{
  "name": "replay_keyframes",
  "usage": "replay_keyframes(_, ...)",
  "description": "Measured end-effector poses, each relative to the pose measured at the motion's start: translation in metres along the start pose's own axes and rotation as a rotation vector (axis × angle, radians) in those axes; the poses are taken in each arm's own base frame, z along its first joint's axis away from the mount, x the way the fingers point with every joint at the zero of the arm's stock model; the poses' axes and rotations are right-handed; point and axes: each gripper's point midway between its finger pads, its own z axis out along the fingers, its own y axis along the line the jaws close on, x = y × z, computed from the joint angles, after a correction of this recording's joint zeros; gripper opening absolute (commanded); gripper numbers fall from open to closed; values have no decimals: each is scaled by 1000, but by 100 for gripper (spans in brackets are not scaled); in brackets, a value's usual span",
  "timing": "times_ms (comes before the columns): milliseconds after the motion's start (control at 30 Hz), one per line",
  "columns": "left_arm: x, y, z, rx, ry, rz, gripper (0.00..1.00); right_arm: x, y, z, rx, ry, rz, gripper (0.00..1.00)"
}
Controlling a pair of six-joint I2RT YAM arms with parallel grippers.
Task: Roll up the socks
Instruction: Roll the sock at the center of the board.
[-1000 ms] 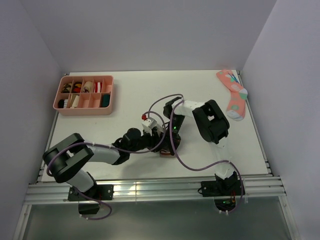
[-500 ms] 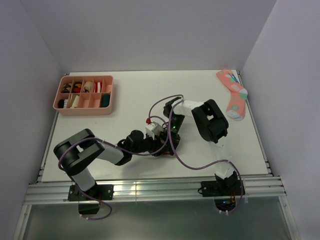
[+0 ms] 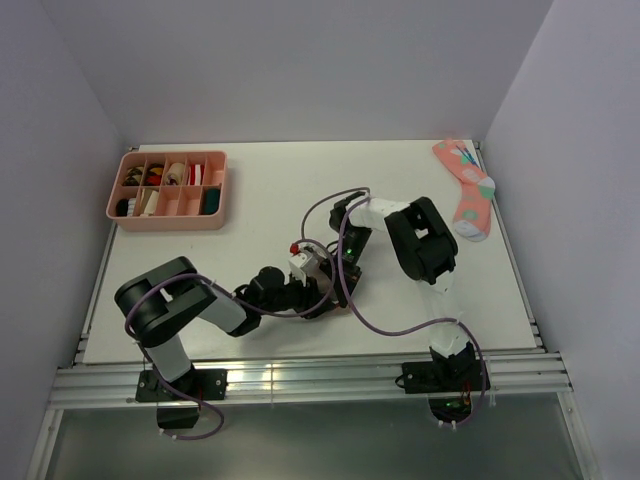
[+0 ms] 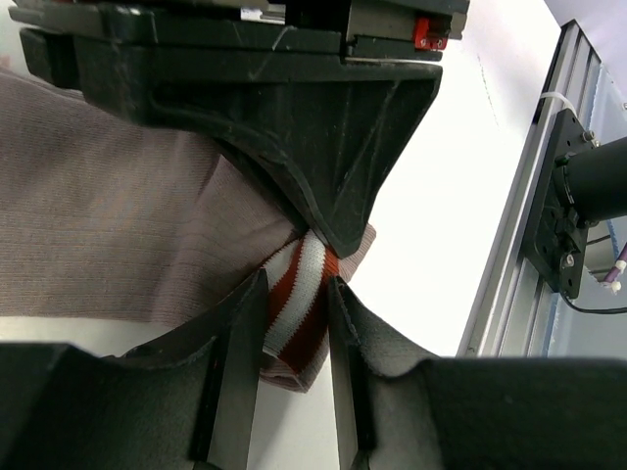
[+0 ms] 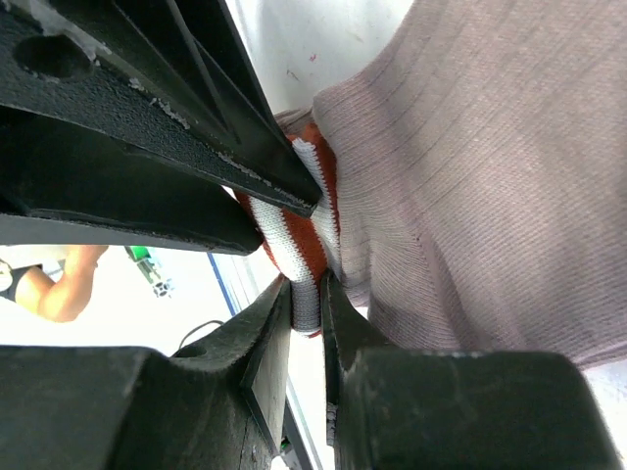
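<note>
Left wrist view showed the left hand [image 4: 294,286] part open around the red-and-white striped cuff [image 4: 292,311] of the taupe sock [image 4: 108,225], the cuff standing up between its two dark fingers [image 4: 233,362]. The rest of the sock spread away to the left, lying flat on the white desk [image 4: 441,196]. The right hand came in from above in that view, its pointed tip pressed onto the same cuff directly opposite the left fingers.

From the right wrist camera, the right hand [image 5: 306,290] was closed on the striped cuff, with the band pinched in the narrow gap between its fingers [image 5: 263,357]. The taupe fabric fanned out to the upper right. The left hand's fingers met the cuff from the upper left, touching it just above the right hand's grip.

From the top external camera, both arms were folded inward and their hands met near the middle of the desk, hiding most of the sock. A pink divided tray [image 3: 165,222] sat at the far left, well apart, and a coral spotted sock [image 3: 467,195] lay at the far right edge.
</note>
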Motion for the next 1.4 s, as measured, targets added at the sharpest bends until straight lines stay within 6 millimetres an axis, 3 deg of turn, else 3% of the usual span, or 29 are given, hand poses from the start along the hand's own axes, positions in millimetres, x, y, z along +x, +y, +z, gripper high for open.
replay_keyframes(300, 3, 1, 2, 5, 5, -2, 38, -1, -2, -1, 10, -9, 42, 20)
replay_keyframes(433, 4, 1, 3, 4, 9, -6, 27, -2, -3, -1, 16, -10, 53, 20)
replay_keyframes(467, 4, 2, 4, 3, 11, -8, 19, -2, -3, -1, 18, -11, 56, 20)
replay_keyframes(533, 5, 2, 6, -1, 17, -22, 12, -2, -5, -2, 26, -13, 61, 21)
replay_keyframes(667, 5, 2, 8, 2, 24, -45, 0, -1, -8, -2, 38, -14, 88, 29)
replay_keyframes(800, 7, 0, 9, 5, 29, -76, 0, 1, -8, 0, 59, -38, 106, 39)
replay_keyframes(967, 8, -1, 10, 3, 35, -116, 0, -5, -9, -6, 110, -108, 92, 42)
replay_keyframes(1100, 8, -2, 11, 7, 42, -146, 0, -15, -14, -21, 167, -199, 68, 45)
replay_keyframes(1400, 11, 2, 2, 24, 67, -259, 0, -24, -9, -79, 310, -439, -9, 47)
